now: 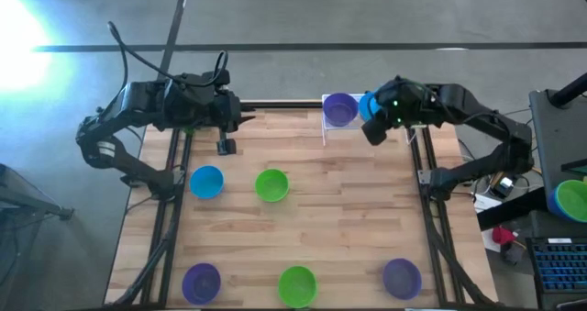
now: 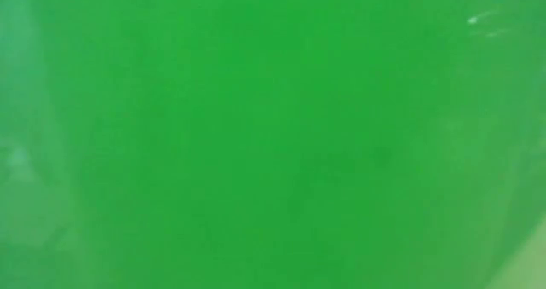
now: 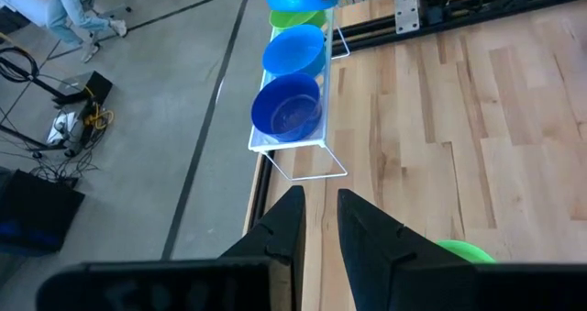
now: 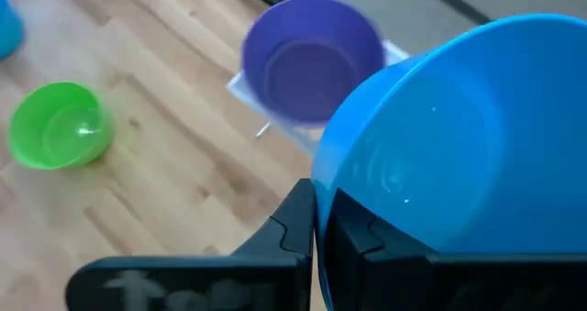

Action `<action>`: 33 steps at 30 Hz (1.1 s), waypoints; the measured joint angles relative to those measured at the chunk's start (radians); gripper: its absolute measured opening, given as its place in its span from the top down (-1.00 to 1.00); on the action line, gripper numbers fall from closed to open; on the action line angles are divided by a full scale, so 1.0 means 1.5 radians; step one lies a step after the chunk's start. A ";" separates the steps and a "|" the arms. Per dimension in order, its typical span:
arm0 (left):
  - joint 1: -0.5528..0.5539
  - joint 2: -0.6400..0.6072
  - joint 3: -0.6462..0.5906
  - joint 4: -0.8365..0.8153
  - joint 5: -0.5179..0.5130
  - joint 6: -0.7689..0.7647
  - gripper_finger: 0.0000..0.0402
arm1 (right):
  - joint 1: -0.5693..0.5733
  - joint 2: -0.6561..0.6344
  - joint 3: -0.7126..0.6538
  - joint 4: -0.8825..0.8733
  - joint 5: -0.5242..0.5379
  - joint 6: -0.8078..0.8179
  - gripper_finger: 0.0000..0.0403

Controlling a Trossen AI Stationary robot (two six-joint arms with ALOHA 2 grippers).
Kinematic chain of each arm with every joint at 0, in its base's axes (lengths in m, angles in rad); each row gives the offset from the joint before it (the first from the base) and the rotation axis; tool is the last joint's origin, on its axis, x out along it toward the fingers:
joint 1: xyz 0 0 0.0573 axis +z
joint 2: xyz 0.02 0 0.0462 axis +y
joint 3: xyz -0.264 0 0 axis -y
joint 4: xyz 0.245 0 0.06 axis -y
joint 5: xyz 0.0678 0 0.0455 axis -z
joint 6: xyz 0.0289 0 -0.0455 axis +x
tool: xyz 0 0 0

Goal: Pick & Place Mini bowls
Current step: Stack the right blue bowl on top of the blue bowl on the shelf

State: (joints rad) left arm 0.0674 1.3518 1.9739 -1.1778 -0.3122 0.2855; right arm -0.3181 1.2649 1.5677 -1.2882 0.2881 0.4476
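My right gripper [image 4: 316, 230] is shut on a sky-blue mini bowl [image 4: 459, 137], raised over the white wire rack [image 3: 303, 169] at the table's far edge. In the rack a purple bowl [image 4: 312, 59], a blue one [image 3: 295, 49] and a green one [image 3: 295, 19] stand on edge. More bowls rest on their bases on the table: blue [image 1: 206, 182], green [image 1: 271, 184], purple [image 1: 201, 282], green [image 1: 296, 284], purple [image 1: 402, 277]. My left gripper [image 3: 319, 227] hovers open at the far left, its fingers pointing toward the rack with nothing between them. My right gripper pinches the blue bowl's rim [image 4: 319, 187] between its two fingers, one finger on the outer wall and one in the hollow. The fingers slant down from the table's right side. The bowl is lifted clear and tipped on edge, its hollow toward the wrist camera.
A green bowl [image 2: 273, 135] stands right against the low camera and fills its view. Black rails [image 1: 174, 210] run along both sides of the wooden table top [image 1: 339, 219]. Bare wood lies between the two rows of bowls.
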 joint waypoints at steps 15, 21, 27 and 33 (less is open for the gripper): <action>0.000 0.000 0.000 0.003 0.000 -0.013 0.69 | -0.140 0.111 0.000 -0.010 -0.076 -0.184 0.96; 0.000 0.000 0.000 0.003 0.000 -0.014 0.69 | -0.157 0.139 0.000 -0.013 -0.075 -0.194 0.96; 0.000 0.000 0.000 0.003 0.000 -0.014 0.69 | -0.165 0.151 0.000 -0.016 -0.071 -0.196 0.96; 0.000 0.000 0.000 0.003 0.000 -0.014 0.69 | -0.165 0.153 0.000 -0.016 -0.070 -0.219 0.96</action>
State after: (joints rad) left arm 0.0677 1.3518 1.9739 -1.1740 -0.3122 0.2646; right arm -0.5659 1.4940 1.5673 -1.3121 0.1825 0.1196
